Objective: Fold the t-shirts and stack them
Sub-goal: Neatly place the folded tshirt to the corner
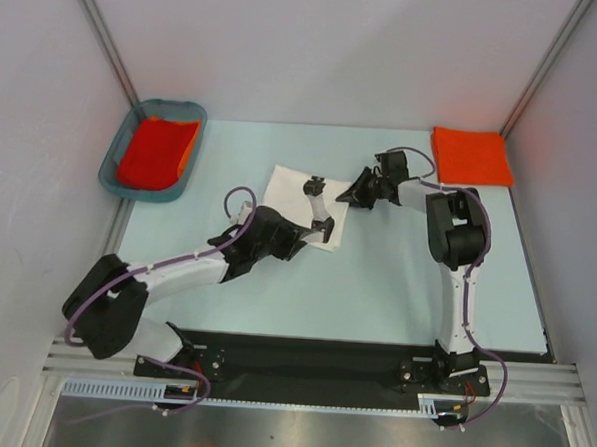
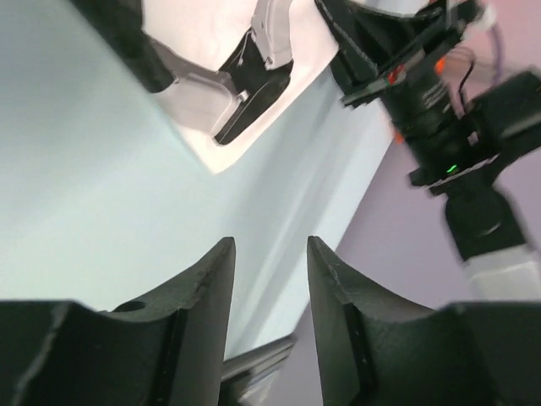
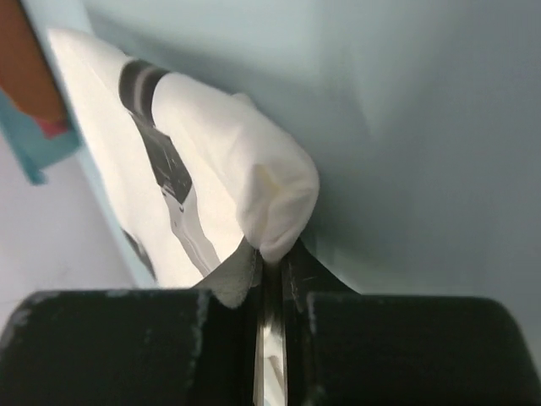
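The white t-shirt lies partly folded on the table's middle, its black and grey print facing up. My right gripper is shut on the shirt's right edge; in the right wrist view a fold of white cloth bulges out from between the closed fingers. My left gripper is at the shirt's near edge, open and empty, with the shirt beyond its tips. A folded orange-red t-shirt lies at the back right.
A teal plastic basket at the back left holds more orange-red shirts. The right arm's wrist is to the right of the shirt. Walls close off the back and sides.
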Controlling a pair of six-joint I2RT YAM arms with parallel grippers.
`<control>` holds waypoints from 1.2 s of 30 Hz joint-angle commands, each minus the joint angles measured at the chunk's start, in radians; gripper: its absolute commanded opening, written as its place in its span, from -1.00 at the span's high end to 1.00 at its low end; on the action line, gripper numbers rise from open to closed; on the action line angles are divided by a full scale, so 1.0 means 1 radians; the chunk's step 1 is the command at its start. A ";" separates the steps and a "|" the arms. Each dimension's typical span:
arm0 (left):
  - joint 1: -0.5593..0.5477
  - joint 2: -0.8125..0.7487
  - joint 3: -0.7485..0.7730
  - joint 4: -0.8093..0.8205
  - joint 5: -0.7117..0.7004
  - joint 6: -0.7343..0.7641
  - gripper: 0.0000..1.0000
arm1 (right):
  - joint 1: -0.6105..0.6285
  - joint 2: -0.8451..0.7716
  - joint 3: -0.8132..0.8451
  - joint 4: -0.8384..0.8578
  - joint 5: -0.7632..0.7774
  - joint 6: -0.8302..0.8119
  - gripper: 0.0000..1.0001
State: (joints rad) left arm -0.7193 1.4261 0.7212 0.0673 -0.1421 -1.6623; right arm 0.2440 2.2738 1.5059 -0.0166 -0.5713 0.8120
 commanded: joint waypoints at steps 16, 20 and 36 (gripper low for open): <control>0.119 -0.489 -0.082 -0.360 0.076 0.783 0.07 | -0.278 -0.413 0.172 -0.786 0.485 -0.861 1.00; 0.127 -0.472 -0.046 -0.385 0.073 0.826 0.08 | -0.316 -0.355 0.328 -0.813 0.562 -0.954 1.00; 0.172 -0.322 0.003 -0.411 0.133 0.921 0.14 | -0.373 -0.033 0.864 -0.757 0.632 -1.022 1.00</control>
State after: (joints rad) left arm -0.5594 1.0752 0.6727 -0.3519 -0.0357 -0.7845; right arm -0.1314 2.2429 2.3241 -0.8486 0.0261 -0.1856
